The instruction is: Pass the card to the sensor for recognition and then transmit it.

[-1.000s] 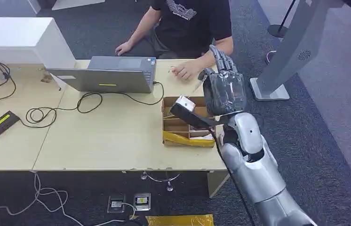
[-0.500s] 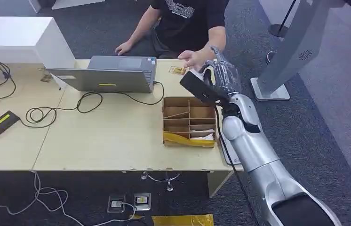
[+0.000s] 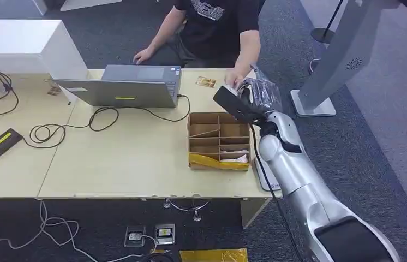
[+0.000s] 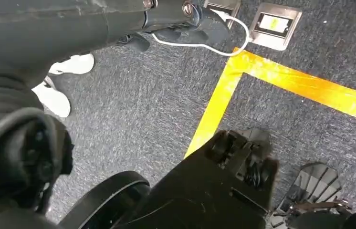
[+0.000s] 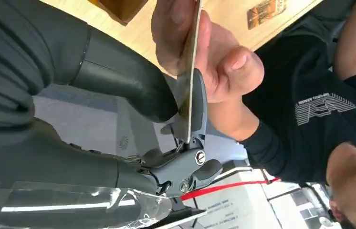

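In the head view, your silver right arm reaches across the table's far right corner, its grey right hand point(image 3: 257, 94) at about one o'clock from the brown cardboard divider box point(image 3: 219, 141). A person's hand point(image 3: 236, 78) meets it there. A small orange-printed card point(image 3: 205, 82) lies flat on the pale wooden table point(image 3: 130, 158), at eleven o'clock from the box, right of the grey open laptop point(image 3: 127, 85).

In the left wrist view, the left hand point(image 4: 185, 21) hangs over dark carpet with yellow floor tape point(image 4: 243, 76); you cannot tell whether its fingers are closed.

In the right wrist view, the thin edge-on card point(image 5: 189, 71) is pinched between the thick grey thumb point(image 5: 123, 78) and a darker finger point(image 5: 199, 107), while the person's fingers also grip it.
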Available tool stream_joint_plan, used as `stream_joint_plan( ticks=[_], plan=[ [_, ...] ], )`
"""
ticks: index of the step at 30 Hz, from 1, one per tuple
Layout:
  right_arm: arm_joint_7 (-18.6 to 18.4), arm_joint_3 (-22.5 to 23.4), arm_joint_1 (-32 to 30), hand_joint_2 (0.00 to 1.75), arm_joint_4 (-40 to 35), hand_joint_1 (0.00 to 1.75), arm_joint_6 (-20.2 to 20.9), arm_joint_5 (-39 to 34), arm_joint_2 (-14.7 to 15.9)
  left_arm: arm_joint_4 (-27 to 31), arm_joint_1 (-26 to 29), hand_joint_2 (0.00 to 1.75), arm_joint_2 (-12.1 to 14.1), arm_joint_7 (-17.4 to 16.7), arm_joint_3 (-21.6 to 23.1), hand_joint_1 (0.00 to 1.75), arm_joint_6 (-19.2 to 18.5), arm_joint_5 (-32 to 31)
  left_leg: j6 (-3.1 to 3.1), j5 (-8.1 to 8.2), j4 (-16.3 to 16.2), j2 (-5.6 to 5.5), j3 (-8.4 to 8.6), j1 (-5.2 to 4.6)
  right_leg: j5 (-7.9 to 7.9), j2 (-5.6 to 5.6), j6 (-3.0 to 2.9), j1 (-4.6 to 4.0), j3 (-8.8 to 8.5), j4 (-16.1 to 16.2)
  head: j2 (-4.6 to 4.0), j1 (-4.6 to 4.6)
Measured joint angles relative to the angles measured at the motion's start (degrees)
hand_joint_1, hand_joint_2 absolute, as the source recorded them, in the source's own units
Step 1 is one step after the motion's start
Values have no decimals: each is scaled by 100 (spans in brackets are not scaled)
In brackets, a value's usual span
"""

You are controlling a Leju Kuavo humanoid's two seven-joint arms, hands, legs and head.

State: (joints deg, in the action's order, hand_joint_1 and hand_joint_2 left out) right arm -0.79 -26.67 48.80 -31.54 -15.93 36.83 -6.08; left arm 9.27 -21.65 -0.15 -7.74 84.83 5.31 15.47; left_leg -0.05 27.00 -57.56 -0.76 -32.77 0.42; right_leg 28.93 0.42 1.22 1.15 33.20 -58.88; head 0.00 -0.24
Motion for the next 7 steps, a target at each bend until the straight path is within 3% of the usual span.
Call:
stream_joint_plan(
  ticks=[1, 7],
  plan=[
    [-4, -2, 0, 175, 32, 0, -15, 13, 0, 0, -3, 0, 0, 0, 0, 0, 0, 0, 0, 0, 0, 0, 0, 0, 0, 0, 0, 0, 0, 0, 0, 4],
    [-28, -2, -3, 175, 164, 0, -304, 159, 2, 0, -5, 0, -4, 0, 0, 0, 2, 0, 0, 1, 0, 0, -1, 0, 0, 1, 0, 0, 1, 0, 0, 2]
  ],
)
